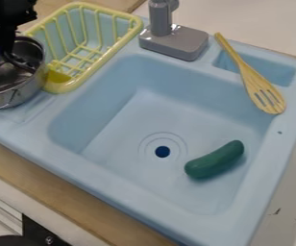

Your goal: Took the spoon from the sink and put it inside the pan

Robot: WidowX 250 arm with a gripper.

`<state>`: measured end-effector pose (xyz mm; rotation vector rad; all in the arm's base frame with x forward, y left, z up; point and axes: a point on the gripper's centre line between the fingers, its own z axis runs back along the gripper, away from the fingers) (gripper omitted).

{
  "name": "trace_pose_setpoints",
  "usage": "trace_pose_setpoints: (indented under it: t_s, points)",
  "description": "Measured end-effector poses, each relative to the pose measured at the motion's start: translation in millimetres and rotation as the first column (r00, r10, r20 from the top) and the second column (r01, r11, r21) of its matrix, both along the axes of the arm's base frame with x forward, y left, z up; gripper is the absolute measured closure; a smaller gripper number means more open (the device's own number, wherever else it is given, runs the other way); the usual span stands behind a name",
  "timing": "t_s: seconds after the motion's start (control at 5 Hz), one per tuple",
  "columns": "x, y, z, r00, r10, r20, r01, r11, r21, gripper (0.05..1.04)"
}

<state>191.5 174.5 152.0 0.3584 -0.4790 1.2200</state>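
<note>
Free passage is widest over the basin [125,120], open from above and across the near rim [112,182]. Right of the drain [163,152], a cucumber [215,160] lies low on the basin floor, with room on its left. The spoon [248,74] slants across the small compartment [279,72] and onto the right rim, obstructing entry there. At the far rim, the upright faucet [174,42] stands between rack [66,88] and spoon, leaving narrow gaps. The rack flanks the pan [22,93]; the gripper [3,55] obstructs part of the pan's mouth
</note>
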Motion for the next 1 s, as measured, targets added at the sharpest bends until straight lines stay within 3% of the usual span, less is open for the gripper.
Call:
trace_pose_setpoints:
  t_s: [0.4, 0.6, 1.0]
  points:
    - [-1, -6, 4.6, 1.0, -0.006, 0.016, 0.006, 1.0, -0.013, 0.183]
    - [-2, -10, 6.5, 1.0, -0.01, 0.021, 0.011, 1.0, -0.027, 0.07]
    - [5, -43, 22.7, 0.994, -0.087, 0.063, 0.093, 0.991, -0.094, 0.079]
